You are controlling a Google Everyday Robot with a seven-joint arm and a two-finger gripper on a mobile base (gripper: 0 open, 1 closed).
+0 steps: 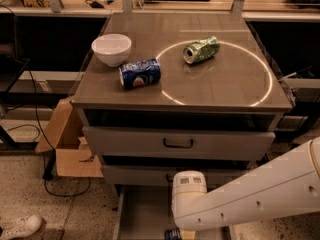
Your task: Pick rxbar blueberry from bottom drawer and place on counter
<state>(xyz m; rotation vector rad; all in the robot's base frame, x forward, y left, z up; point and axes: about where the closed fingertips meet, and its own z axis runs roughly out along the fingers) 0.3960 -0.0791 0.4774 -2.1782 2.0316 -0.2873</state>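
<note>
The bottom drawer (pixel 142 211) is pulled open below the cabinet and shows a plain grey inside. My white arm reaches in from the right, and its wrist (pixel 189 194) hangs over the drawer. The gripper (pixel 182 234) is under the wrist at the bottom edge of the view, mostly cut off. A small dark-blue piece (pixel 172 233) shows beside it in the drawer; it may be the rxbar blueberry, but I cannot tell whether it is held. The counter (pixel 220 79) with its white circle is above.
On the counter lie a dented blue Pepsi can (pixel 140 74), a crushed green can (pixel 201 50) and a white bowl (pixel 111 49). The two upper drawers (pixel 177 143) are closed. A cardboard box (pixel 67 144) and cables sit on the floor to the left.
</note>
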